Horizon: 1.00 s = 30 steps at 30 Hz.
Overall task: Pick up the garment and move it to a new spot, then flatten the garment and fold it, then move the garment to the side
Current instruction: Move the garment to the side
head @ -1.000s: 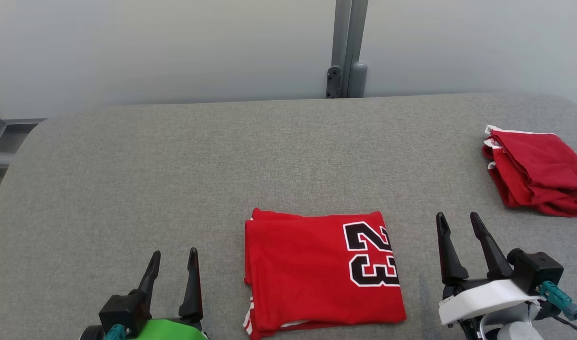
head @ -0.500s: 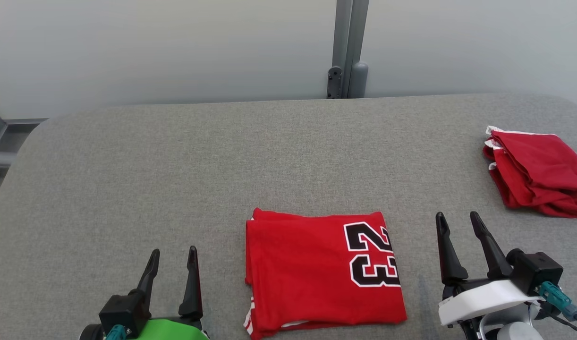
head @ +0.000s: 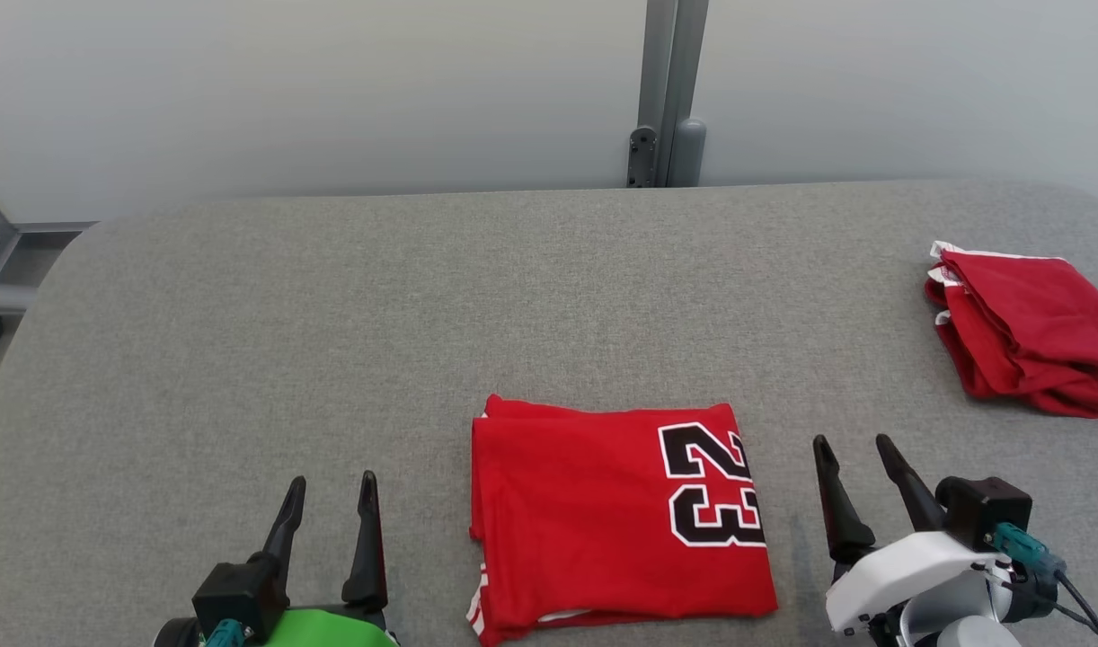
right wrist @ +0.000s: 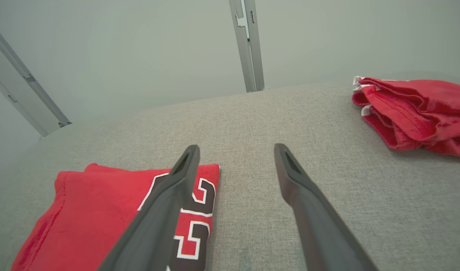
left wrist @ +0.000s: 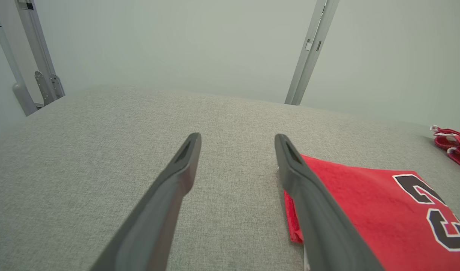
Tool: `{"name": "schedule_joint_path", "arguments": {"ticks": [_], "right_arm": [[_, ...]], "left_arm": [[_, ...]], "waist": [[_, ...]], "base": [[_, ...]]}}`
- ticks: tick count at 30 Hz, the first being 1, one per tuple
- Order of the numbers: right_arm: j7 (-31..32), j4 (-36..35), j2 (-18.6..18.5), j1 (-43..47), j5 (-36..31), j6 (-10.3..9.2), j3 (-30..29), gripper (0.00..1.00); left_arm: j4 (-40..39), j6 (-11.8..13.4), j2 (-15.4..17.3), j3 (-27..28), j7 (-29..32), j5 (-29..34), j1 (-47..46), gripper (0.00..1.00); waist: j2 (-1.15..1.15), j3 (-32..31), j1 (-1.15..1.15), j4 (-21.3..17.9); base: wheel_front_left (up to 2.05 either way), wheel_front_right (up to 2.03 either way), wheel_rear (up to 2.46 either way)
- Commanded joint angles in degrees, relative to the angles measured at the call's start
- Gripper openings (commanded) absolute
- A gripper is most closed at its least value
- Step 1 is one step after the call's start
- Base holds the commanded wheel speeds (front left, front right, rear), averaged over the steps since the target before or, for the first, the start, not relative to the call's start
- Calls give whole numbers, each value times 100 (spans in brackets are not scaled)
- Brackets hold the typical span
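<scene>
A red garment (head: 616,517) with a black number 23 lies folded into a neat rectangle on the grey table (head: 333,314), near the front edge. It also appears in the left wrist view as the garment (left wrist: 369,210) and in the right wrist view as the garment (right wrist: 98,210). My left gripper (head: 331,487) stands open to the left of it, apart from the cloth. My right gripper (head: 854,447) stands open to its right, apart from it too. Nothing sits between either pair of fingers.
A second red garment (head: 1025,328) lies bunched at the table's far right edge, seen also as the bunched garment (right wrist: 414,113). A grey metal post (head: 670,90) rises behind the table against a pale wall. Bare grey table spreads left and behind the folded garment.
My right gripper has lowered slightly. The left gripper and the folded garment have stayed put. The camera has shifted slightly.
</scene>
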Motion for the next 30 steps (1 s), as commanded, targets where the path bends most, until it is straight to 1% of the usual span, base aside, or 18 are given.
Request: {"name": "schedule_joint_path", "arguments": {"ticks": [1,5,8,12,22,23,24,25,27,28,29,30], "right_arm": [[229,123,-16,-136,26,2,-31,100],[1044,509,-160,-378,356,2,121,100],[1498,774,-303,-597,711,2,359,100],[1728,1053,-459,-876,1078,2,607,100],[2119,1851,-623,-1310,1787,2,1189,100],[2152,1911,-646,-1321,1837,2,1243,92],[2182,1952,-662,-1338,1883,2,1293,72],[2213,1993,-671,-1350,1932,2,1344,47],[2202,2057,-707,-1375,2005,2,1420,27],[2189,2088,-730,-1393,2041,2,1455,11],[2168,2115,-755,-1421,2067,1,1481,0],[2150,2134,-778,-1455,2098,-1,1509,0]], "left_arm": [[15,-29,-22,18,-15,33,37,100],[46,-65,-62,27,-15,59,-3,100],[64,-101,-101,43,-15,67,-50,100],[81,-138,-162,62,-15,106,-109,100],[172,-243,-272,156,-15,200,-159,100],[179,-250,-282,165,-15,212,-152,100],[184,-261,-291,179,-15,216,-140,100],[190,-266,-298,189,-15,230,-128,100],[200,-286,-312,212,-15,254,-98,100],[206,-294,-320,221,-15,258,-81,100],[212,-300,-325,230,-15,253,-73,100],[215,-298,-331,238,-15,261,-67,100]], "waist": [[0,13,0,25],[0,72,0,107],[0,155,0,186],[0,277,0,303],[0,421,0,591],[0,419,0,603],[0,418,0,612],[0,414,0,617],[0,404,0,614],[0,398,0,607],[0,393,0,594],[0,388,0,574]], "base": [[0,0,0],[0,0,0],[0,0,0],[0,0,0],[0,0,0],[0,0,0],[0,0,0],[0,0,0],[0,0,0],[0,0,0],[0,0,0],[0,0,0]]}}
